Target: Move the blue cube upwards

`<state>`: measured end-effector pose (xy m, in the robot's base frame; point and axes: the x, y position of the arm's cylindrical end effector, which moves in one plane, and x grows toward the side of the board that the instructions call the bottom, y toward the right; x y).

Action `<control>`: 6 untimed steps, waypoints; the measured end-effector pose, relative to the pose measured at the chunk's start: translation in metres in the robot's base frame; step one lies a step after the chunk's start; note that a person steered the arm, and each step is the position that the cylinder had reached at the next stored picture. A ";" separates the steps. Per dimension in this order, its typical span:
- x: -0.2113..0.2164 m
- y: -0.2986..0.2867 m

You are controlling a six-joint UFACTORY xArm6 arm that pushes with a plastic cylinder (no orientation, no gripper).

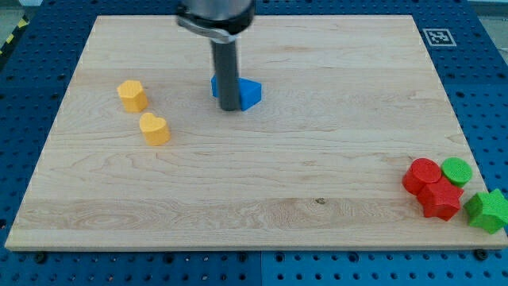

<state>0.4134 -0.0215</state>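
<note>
Blue block pieces (249, 93) lie on the wooden board (254, 183) near the view's top centre. The dark rod stands in front of them and hides their middle, so I cannot tell whether this is one block or two, nor the exact shape. Blue shows on both sides of the rod, more on the view's right. My tip (230, 108) rests on the board right at the blue's lower edge, touching or nearly touching it.
Two yellow blocks sit at the view's left: one (132, 94) above, a heart-like one (155, 128) below. At the lower right lie a red cylinder (421, 175), a red block (440, 199), a green cylinder (456, 171) and a green star-like block (488, 210).
</note>
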 end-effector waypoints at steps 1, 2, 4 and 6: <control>-0.033 0.038; -0.051 0.057; 0.006 0.112; 0.005 0.009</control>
<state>0.4186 -0.0124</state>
